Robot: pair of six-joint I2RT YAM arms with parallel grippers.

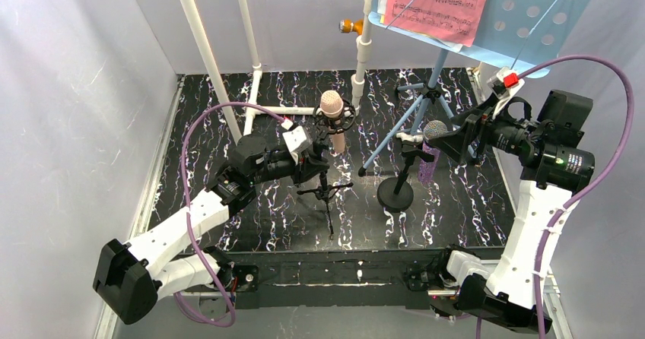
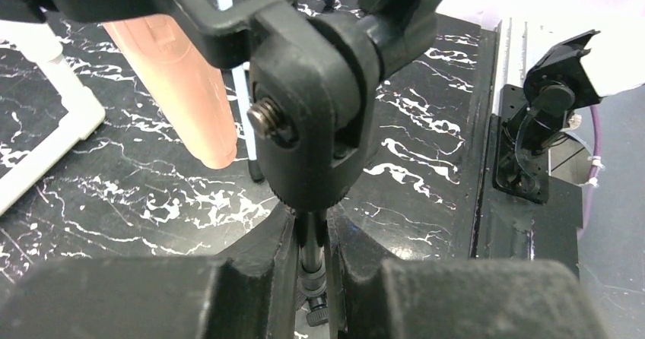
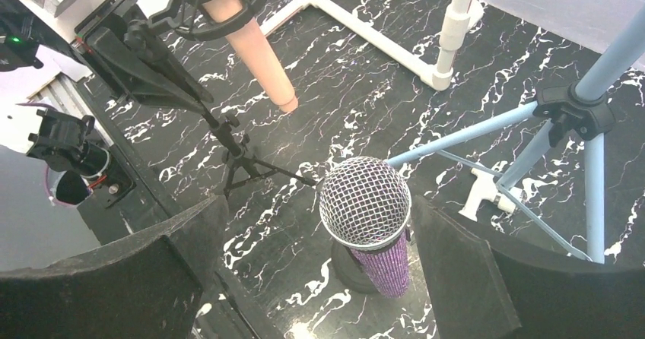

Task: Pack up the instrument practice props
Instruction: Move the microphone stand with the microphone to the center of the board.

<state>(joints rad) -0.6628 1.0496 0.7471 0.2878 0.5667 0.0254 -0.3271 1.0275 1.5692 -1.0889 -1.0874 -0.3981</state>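
Note:
A pink microphone (image 1: 332, 115) (image 2: 186, 88) sits in the clip of a black tripod stand (image 1: 327, 196). My left gripper (image 1: 314, 162) (image 2: 318, 236) is shut on the stand's thin pole (image 2: 313, 251), just under the clip's swivel head (image 2: 312, 103). A glittery purple microphone (image 1: 430, 150) (image 3: 365, 202) with a grey mesh head stands on a black round-base mount (image 1: 395, 195). My right gripper (image 1: 450, 137) (image 3: 323, 217) is open with that mesh head between its fingers, nearer the right one and apart from both. A light-blue music rack (image 1: 536, 16) carries a pink sheet-music page (image 1: 441, 4).
The rack's blue tripod legs (image 1: 414, 118) (image 3: 586, 115) spread just behind the purple microphone. A white pipe frame (image 1: 205, 50) (image 3: 450, 39) stands at the back, with a bar along the black marbled floor (image 1: 258, 225). Grey walls close in on both sides.

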